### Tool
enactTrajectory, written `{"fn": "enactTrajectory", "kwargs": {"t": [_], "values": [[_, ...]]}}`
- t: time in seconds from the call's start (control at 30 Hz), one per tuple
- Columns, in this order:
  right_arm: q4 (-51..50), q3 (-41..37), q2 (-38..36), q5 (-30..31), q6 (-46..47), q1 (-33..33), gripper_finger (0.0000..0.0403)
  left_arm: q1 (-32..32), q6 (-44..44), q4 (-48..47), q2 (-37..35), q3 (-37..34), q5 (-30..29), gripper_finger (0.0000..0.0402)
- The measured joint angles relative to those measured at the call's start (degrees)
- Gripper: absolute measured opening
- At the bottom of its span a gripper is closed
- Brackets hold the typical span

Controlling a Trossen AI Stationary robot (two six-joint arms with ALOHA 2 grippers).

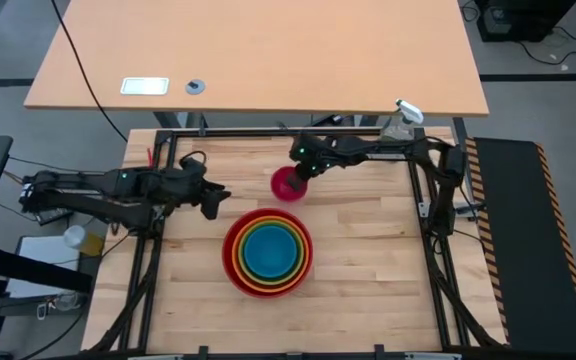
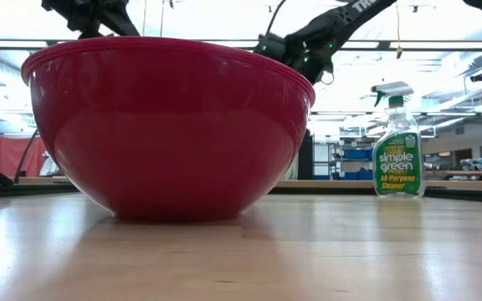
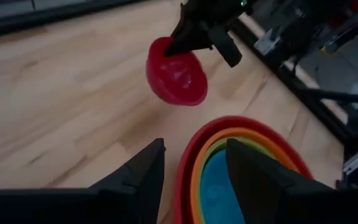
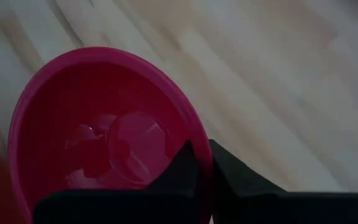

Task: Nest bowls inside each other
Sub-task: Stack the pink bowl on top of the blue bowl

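Note:
Red, orange, lime green and blue bowls sit nested in one stack [image 1: 268,252] at the table's middle, the red one's base on the wood [image 2: 170,125]. The magenta bowl [image 1: 288,184] is just beyond the stack, toward the far edge, and my right gripper [image 1: 301,172] is shut on it. In the low view the red bowl hides it. My left gripper [image 1: 213,200] hovers open left of the stack; its fingers [image 3: 145,171] hold nothing and point toward the stack's rim [image 3: 197,143]. My right gripper pinches the magenta bowl's rim [image 4: 199,155] on the bowl's far right side, one finger [image 4: 182,168] inside the bowl and the other outside its wall. The fingers slant down from the table's far right. The bowl [image 3: 178,78] hangs tilted below them, its opening turned toward the left arm.
A clear spray bottle [image 1: 400,120] [image 2: 397,146] stands at the table's far right corner. Black frame rails [image 1: 423,215] run along the table's sides. Bare wood lies right of and in front of the stack.

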Motion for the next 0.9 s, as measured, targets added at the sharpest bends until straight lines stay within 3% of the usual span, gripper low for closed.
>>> {"fn": "enactTrajectory", "kwargs": {"t": [0.2, 0.47, 0.6, 0.7, 0.9], "values": [[5.4, 0.0, -7.2, -0.2, -3.0, 0.0, 0.0021, 0.0, 2.7, -0.4, -3.6, 0.0, -2.0, 0.0173], [10.1, 0.1, -14.4, -6.5, -1.3, 5.3, 0.0023, 0.0, 5.9, -0.6, -4.7, 0.0, -2.7, 0.0173], [10.0, 0.1, -14.4, -6.3, -1.5, 12.1, 0.0023, 0.0, 7.2, -0.5, -4.7, 0.0, -2.9, 0.0173], [10.6, 0.2, -12.6, -2.9, -1.8, 17.9, 0.0023, 0.0, 7.6, -0.6, -4.7, 0.0, -3.7, 0.0173], [9.5, 2.0, -5.6, 1.6, 1.1, 25.6, 0.0024, 0.0, 7.6, -0.6, -4.7, 0.0, -4.1, 0.0173]]}}
